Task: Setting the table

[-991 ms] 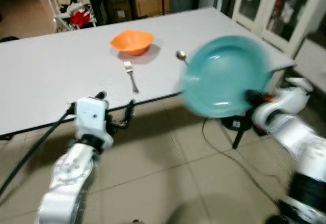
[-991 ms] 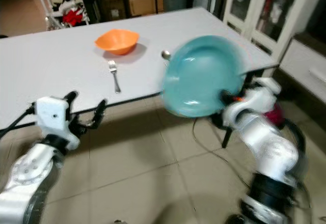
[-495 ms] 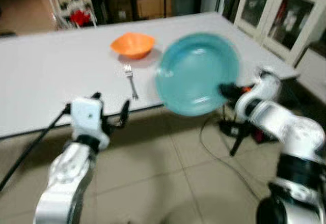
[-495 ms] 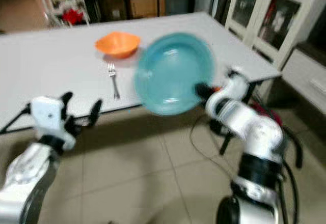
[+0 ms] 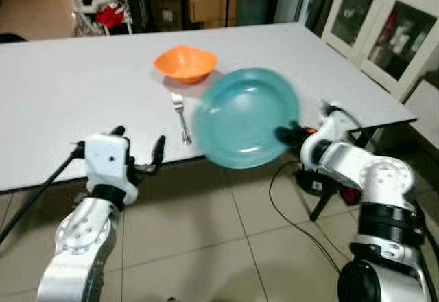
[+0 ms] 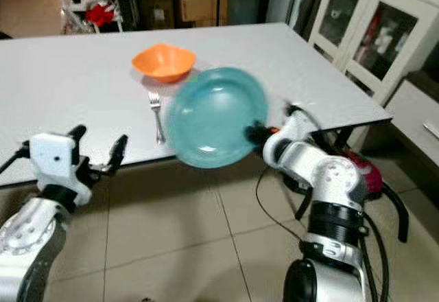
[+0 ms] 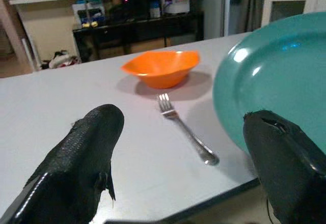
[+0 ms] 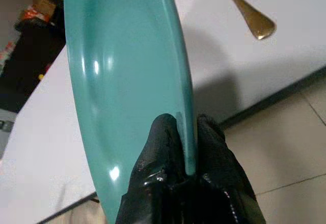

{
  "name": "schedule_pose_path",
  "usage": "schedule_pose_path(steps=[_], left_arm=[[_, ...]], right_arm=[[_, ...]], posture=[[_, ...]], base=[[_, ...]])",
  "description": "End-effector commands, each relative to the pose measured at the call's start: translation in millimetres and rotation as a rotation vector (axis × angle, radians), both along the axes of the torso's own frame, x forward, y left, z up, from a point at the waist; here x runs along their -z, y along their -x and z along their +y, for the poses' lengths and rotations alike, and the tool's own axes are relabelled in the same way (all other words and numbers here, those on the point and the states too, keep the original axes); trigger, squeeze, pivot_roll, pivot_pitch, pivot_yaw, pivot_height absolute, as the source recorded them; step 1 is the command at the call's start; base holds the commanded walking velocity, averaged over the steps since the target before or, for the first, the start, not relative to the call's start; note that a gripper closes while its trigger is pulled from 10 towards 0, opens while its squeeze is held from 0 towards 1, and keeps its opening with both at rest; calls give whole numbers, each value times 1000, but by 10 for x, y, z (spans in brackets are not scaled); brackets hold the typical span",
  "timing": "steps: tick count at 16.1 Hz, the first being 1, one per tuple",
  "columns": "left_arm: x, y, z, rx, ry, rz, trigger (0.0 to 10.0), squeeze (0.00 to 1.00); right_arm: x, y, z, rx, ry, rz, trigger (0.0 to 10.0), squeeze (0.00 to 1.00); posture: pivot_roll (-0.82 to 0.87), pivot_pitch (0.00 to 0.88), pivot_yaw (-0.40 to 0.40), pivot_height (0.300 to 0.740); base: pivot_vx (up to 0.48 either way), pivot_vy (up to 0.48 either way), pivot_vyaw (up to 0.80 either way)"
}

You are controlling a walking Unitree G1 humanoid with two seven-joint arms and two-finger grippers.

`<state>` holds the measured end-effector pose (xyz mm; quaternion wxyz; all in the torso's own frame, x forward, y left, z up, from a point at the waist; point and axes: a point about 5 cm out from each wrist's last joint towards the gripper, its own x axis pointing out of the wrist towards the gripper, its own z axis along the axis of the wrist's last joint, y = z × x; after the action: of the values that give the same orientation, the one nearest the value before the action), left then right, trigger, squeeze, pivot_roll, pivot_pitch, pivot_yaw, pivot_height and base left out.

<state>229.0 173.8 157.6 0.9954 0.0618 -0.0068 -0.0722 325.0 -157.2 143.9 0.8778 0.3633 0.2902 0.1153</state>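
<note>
We pinch the teal plate (image 5: 245,118) by its rim in our right gripper (image 8: 186,132), holding it tilted over the near edge of the white table (image 5: 62,110) — just beside the fork (image 5: 180,117), with the orange bowl (image 5: 185,62) beyond. Our left gripper (image 5: 140,158) hovers spread wide — empty — at that edge.

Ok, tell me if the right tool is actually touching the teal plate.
Touching. In the right wrist view the right tool has its two black fingers pinched on the rim of the teal plate, one on each face, with no gap.
</note>
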Motion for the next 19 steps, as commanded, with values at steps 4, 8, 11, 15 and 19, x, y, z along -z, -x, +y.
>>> schedule_pose_path(steps=[4, 8, 11, 15, 19], left_arm=[[-16, -3, -81, 52, -4, 6, 10000, 0], [-35, 4, -87, 64, -1, 5, 10000, 0], [-26, 22, -95, 77, -1, 15, 10000, 0], [-34, 27, -95, 90, -4, 20, 10000, 0], [-31, 41, -107, 98, -1, 24, 10000, 0]], right_arm=[[-4, -20, -205, 92, -45, 28, 10000, 0], [-1, -31, -193, 75, -59, 46, 10000, 0], [6, -24, -172, 40, -47, 70, 10000, 0], [-3, -26, -126, 22, -78, 76, 10000, 0], [19, 4, -119, 4, -81, 94, 10000, 0]], posture=[[-58, 0, -5, 740], [-58, 0, -15, 740], [-57, 2, -19, 740], [-51, 1, -14, 740], [-50, 2, -16, 740]], base=[[333, 0, 0], [334, 0, 0], [334, 0, 0], [334, 0, 0], [334, 0, 0]])
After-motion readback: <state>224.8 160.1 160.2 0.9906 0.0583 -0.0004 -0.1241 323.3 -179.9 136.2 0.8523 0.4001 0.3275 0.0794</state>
